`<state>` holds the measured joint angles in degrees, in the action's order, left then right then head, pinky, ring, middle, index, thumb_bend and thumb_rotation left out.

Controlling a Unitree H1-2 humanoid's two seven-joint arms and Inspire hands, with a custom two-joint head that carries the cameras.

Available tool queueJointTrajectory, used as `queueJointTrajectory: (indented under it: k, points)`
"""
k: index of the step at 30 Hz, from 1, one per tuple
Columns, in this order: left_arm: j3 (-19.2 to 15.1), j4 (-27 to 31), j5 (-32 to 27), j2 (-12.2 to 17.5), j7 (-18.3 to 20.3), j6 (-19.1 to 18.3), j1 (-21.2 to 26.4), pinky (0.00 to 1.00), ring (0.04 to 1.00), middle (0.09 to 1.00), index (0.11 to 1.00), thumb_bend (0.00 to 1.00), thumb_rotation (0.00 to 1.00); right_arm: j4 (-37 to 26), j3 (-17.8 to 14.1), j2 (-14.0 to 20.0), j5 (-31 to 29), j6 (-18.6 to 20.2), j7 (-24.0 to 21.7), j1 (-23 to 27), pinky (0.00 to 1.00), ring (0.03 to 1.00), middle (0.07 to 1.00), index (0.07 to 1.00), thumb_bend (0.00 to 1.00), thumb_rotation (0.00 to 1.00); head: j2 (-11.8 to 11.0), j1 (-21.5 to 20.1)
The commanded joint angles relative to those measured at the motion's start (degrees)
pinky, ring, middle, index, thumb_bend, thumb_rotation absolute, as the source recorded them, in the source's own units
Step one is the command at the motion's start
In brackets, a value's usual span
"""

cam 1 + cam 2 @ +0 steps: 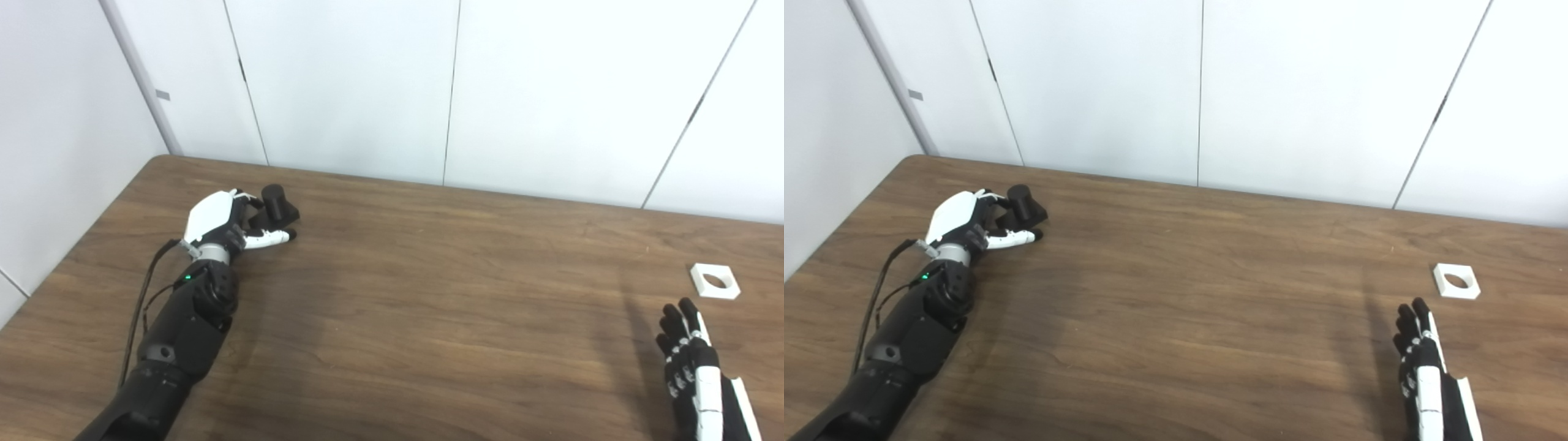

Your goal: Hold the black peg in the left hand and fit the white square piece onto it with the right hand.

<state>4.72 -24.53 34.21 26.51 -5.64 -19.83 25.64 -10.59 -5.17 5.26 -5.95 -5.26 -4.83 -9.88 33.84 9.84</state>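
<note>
Waiting at the near edge of the brown wooden surface [429, 318], my right hand [695, 361] hovers empty with fingers spread, just short of the flat white square plastic piece [714, 281] with its round hole. Far left, my left hand [229, 223] lies open beside the short black cylindrical peg [277, 205]. Both parts look light, rigid; the square's outer edges seem the place to pinch.

left robot hand [229, 223]: open, not gripping | right robot hand [695, 361]: fingers extended, empty
</note>
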Motion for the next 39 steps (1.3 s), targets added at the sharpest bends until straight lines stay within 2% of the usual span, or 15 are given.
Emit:
queueJointTrajectory:
  k: [1,9,15,20,22,23,24,27,34,39]
  points:
    - [0.0,0.2,0.8,2.2,-0.7,-0.5,3.1,1.00,1.000,0.941,0.739,0.88,0.45,1.9,0.6,-0.8,-0.4,-0.8,-0.1,-3.8,1.00,0.985,0.967,0.995,0.53,1.00,0.0,0.0]
    - [1.4,0.3,1.4,2.9,0.0,-2.7,3.4,1.00,1.000,0.919,0.696,0.85,0.42,1.9,0.5,-0.9,-0.9,-0.7,0.0,-3.7,1.00,0.982,0.961,0.988,0.54,1.00,0.3,0.2]
    - [1.4,-0.1,0.8,3.1,-0.2,-2.5,3.2,1.00,0.998,0.910,0.683,0.83,0.40,2.1,0.6,-0.9,-0.9,-0.6,-0.1,-3.8,1.00,0.980,0.960,0.987,0.57,1.00,0.3,-0.4]
    - [1.3,-0.8,-0.2,3.1,0.1,-1.2,3.3,1.00,0.971,0.880,0.657,0.80,0.31,2.1,0.8,-0.7,-0.6,-0.7,-0.2,-3.8,1.00,0.983,0.968,0.992,0.56,1.00,0.4,-0.3]
    - [1.1,-0.9,-0.9,3.1,0.3,-0.6,3.3,1.00,0.957,0.858,0.610,0.79,0.26,2.0,0.8,-0.7,-0.8,-0.7,-0.3,-3.8,1.00,0.982,0.966,0.992,0.55,1.00,0.5,-0.2]
    - [1.2,-1.0,-1.0,3.2,0.3,-0.2,3.3,1.00,0.949,0.846,0.552,0.66,0.17,2.1,0.7,-0.8,-0.9,-0.7,-0.3,-3.8,1.00,0.984,0.966,0.991,0.55,1.00,0.4,-0.2]
    - [1.4,-1.1,-1.0,3.3,0.3,0.2,3.3,1.00,0.936,0.829,0.514,0.58,0.11,2.1,0.8,-0.8,-0.9,-0.6,-0.3,-3.7,1.00,0.985,0.964,0.990,0.54,1.00,0.4,-0.3]
    - [2.1,-1.6,-0.6,3.7,0.2,1.4,3.5,1.00,0.898,0.791,0.489,0.53,0.06,2.0,0.8,-1.0,-0.7,-0.4,-0.1,-3.7,1.00,0.985,0.964,0.989,0.55,1.00,0.3,-0.5]
    - [1.9,-2.2,-1.5,3.8,0.6,3.2,3.4,1.00,0.879,0.768,0.487,0.52,0.05,2.1,0.8,-1.1,-0.3,-0.5,0.2,-3.5,0.99,0.974,0.954,0.987,0.56,1.00,0.3,-0.6]
    - [3.1,-2.0,-1.5,4.3,1.5,4.5,3.0,1.00,0.889,0.767,0.487,0.52,0.05,2.3,0.8,-1.2,-0.4,-0.5,0.2,-3.4,1.00,0.974,0.954,0.988,0.56,1.00,0.4,-0.9]
